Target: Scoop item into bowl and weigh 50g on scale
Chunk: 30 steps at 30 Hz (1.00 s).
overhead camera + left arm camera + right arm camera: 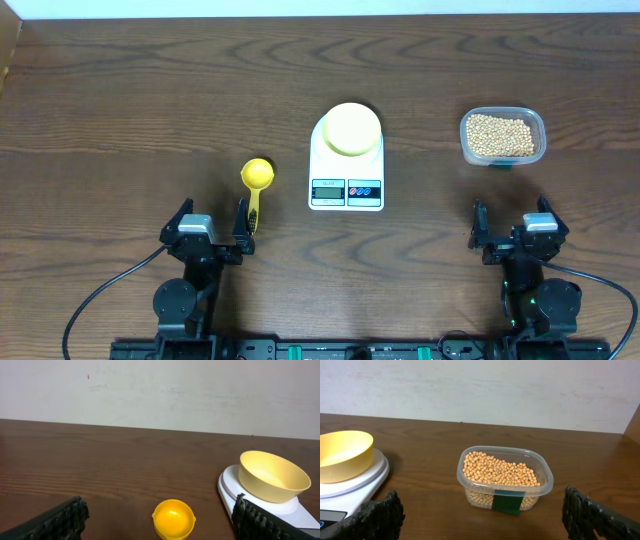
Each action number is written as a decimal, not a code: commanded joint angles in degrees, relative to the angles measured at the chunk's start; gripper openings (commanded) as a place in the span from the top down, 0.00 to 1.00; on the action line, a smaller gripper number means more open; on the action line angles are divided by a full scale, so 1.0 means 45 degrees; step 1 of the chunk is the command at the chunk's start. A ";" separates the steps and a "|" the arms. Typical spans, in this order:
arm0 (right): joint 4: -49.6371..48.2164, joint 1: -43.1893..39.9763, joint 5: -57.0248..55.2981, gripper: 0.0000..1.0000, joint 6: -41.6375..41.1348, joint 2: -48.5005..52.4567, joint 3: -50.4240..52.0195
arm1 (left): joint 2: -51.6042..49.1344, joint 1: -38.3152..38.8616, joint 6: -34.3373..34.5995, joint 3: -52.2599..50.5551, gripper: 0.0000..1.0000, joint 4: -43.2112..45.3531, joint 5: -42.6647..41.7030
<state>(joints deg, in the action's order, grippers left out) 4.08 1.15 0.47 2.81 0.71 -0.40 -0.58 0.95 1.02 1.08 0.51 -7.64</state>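
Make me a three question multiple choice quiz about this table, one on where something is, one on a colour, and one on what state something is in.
1. Where does the bowl sit?
A. on a plate
B. on the scale
C. on a cutting board

2. What colour is the scoop?
A. white
B. green
C. yellow

3. The bowl is:
A. empty
B. full of water
C. upside down

Answers: 1 B, the bowl rests on the scale's platform. 2 C, its cup is bright yellow. 3 A, the left wrist view shows its inside bare.

Dark grained wood table (150, 90), clear plastic tub (470, 467), glossy yellow scoop (173, 519), smooth white scale (322, 160).
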 commanded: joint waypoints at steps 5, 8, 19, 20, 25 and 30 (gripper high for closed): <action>0.0063 -0.0078 -0.0029 0.01 0.0151 -0.0049 0.0019 | 0.0063 -0.0063 -0.0155 0.0350 0.06 0.0073 -0.0219; 0.0063 -0.0078 -0.0029 0.01 0.0151 -0.0049 0.0019 | 0.0063 -0.0063 -0.0155 0.0729 0.06 -0.0321 -0.0223; 0.0063 -0.0078 -0.0034 0.01 0.0151 -0.0049 0.0019 | -0.1904 -0.0063 -0.0165 0.4124 0.06 -0.3750 -0.0214; 0.0063 -0.0078 -0.0029 0.01 0.0151 -0.0049 0.0019 | -0.2283 -0.0063 -0.0155 0.4498 0.06 -0.3910 -0.0223; 0.0063 -0.0078 -0.0029 0.01 0.0155 -0.0049 0.0019 | -0.4133 -0.0063 0.0083 0.6212 0.06 -0.4707 -0.0588; 0.0063 -0.0078 -0.0029 0.01 0.0151 -0.0049 0.0019 | -0.5775 -0.0063 0.0087 0.7587 0.06 -0.5391 -0.1661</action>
<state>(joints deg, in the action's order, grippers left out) 4.10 1.13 0.47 2.81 0.71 -0.40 -23.07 0.95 1.30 31.24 -22.35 -10.98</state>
